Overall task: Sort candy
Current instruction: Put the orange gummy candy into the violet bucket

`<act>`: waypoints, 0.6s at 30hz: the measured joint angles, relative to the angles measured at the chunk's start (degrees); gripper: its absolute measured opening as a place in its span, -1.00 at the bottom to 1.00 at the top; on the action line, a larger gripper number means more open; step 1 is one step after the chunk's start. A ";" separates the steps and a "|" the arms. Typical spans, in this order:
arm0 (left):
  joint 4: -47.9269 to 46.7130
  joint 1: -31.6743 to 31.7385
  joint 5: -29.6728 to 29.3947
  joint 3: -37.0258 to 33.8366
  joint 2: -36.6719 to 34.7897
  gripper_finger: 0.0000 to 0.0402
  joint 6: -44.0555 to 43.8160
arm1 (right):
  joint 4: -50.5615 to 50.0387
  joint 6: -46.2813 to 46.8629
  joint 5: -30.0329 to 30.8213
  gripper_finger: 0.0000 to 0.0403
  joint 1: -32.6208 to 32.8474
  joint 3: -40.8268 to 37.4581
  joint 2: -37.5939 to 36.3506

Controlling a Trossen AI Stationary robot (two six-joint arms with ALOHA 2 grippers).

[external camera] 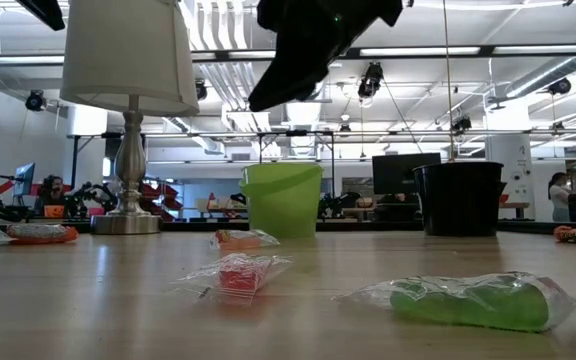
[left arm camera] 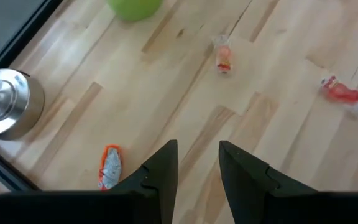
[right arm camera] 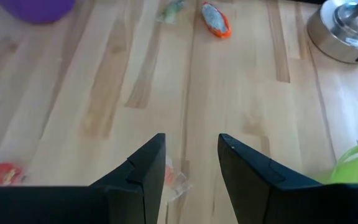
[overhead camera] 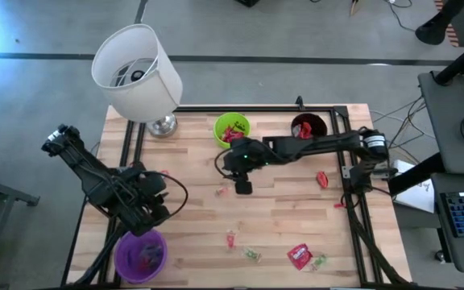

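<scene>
From overhead the right gripper [overhead camera: 242,187] hangs over mid-table, just below the green cup [overhead camera: 232,129], fingers apart w/ nothing between them. Its own wrist cam shows a small clear-wrapped candy [right arm camera: 174,177] lying on the wood right by the left finger [right arm camera: 145,171], partly hidden behind it. Same cam catches an orange-wrapped piece [right arm camera: 215,19] farther off, near the lamp base [right arm camera: 344,31], and the purple cup [right arm camera: 39,7] cut off at the frame edge.

The left gripper [overhead camera: 153,211] sits above the purple cup at the near-left corner, released, holding nothing. Its cam shows an orange-and-silver sweet [left arm camera: 109,167] beside the fingers, a pale-wrapped one [left arm camera: 222,55] and a red one [left arm camera: 340,93] further out.

Low cam gives the wrappers close up: green candy [external camera: 463,300] nearest, a red-in-clear one [external camera: 238,272] behind it; the right gripper overhead is only a dark shape there.

Overhead also shows a red flat packet [overhead camera: 299,255] near the front edge, another red piece [overhead camera: 322,178] by the right rail, and the black cup [overhead camera: 308,126]. Contents of the cups: reddish bits, hard to make out.
</scene>
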 joint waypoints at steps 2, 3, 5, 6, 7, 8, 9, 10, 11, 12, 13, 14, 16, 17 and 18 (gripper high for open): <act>-0.35 -0.01 0.00 -0.02 0.00 -0.50 0.42 | 0.72 0.02 -0.12 -0.31 -0.46 0.00 0.65; -0.47 -0.01 0.00 -0.05 0.00 -0.50 0.65 | 0.88 0.02 -0.14 -0.30 -0.52 0.00 1.12; -0.79 -0.03 0.00 -0.07 -0.02 -0.50 1.50 | 1.67 0.02 -0.23 -0.30 -0.76 0.00 2.07; -0.82 -0.03 0.00 -0.07 -0.04 -0.50 1.85 | 1.78 0.02 -0.38 -0.29 -0.80 0.00 2.67; -0.89 -0.03 0.00 -0.07 -0.12 -0.50 2.02 | 2.14 0.02 -0.47 -0.29 -0.85 0.00 3.32; -1.07 -0.03 0.00 -0.07 -0.19 -0.50 2.30 | 2.51 0.02 -0.55 -0.29 -0.86 0.00 3.86; -1.26 -0.03 0.01 -0.07 -0.23 -0.50 2.41 | 2.74 -0.02 -0.64 -0.29 -0.84 0.00 4.50; -1.30 -0.03 0.00 -0.07 -0.33 -0.50 2.47 | 2.95 -0.04 -0.92 -0.29 -0.84 0.00 5.06; -1.31 -0.03 0.01 -0.07 -0.40 -0.50 2.50 | 3.03 -0.04 -1.66 -0.29 -0.84 0.00 5.64; -1.39 -0.03 0.02 -0.09 -0.44 -0.50 2.50 | 3.09 -0.06 -2.28 -0.29 -0.84 0.00 6.26; -1.38 -0.03 0.02 -0.09 -0.50 -0.50 2.50 | 3.10 -0.08 -2.70 -0.29 -0.84 0.00 6.86; -1.40 -0.03 0.02 -0.09 -0.55 -0.50 2.50 | 3.06 -0.29 -3.05 -0.28 -0.84 0.00 7.48; -1.45 -0.03 0.04 -0.09 -0.58 -0.50 2.50 | 2.98 -0.68 -3.19 -0.28 -0.84 0.00 8.36; -1.45 -0.03 0.04 -0.09 -0.59 -0.50 2.49 | 3.17 -0.94 -3.22 -0.28 -0.84 0.00 8.92; -1.44 -0.03 0.04 -0.09 -0.59 -0.50 2.39 | 3.49 -1.19 -3.23 -0.28 -0.86 0.00 9.27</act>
